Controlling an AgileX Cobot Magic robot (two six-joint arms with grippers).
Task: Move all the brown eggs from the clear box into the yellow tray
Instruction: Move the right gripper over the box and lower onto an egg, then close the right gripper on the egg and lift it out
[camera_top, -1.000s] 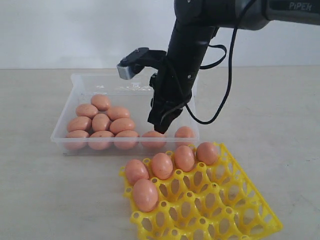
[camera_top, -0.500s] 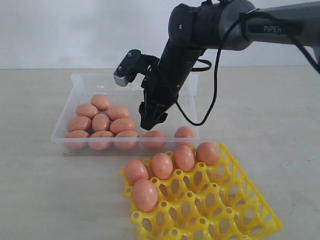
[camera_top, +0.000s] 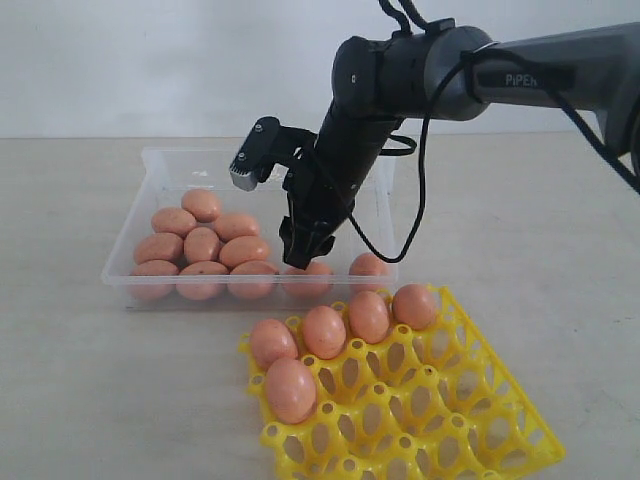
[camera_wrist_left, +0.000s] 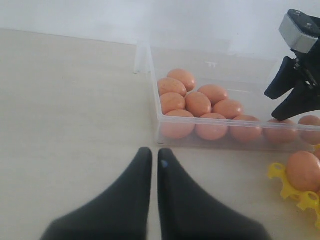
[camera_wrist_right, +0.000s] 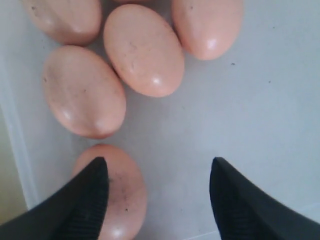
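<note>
Five brown eggs sit in the yellow tray: four along its far row, and one in the next row at the left end. About eleven more lie in the clear box, which stands just behind the tray on the pale table. Most of them are bunched toward the box's left end, and two lie along the front wall further right.

From the right, the dark arm bends down into the box. The right gripper has its jaws spread wide with nothing between them. Seen from its own wrist, one fingertip overlaps an egg lying by the box wall, and the other is over bare box floor. I cannot tell whether it touches the shell.

Over by the box's near corner, the left gripper is well above the bare table, its fingers pressed together and holding nothing.
</note>
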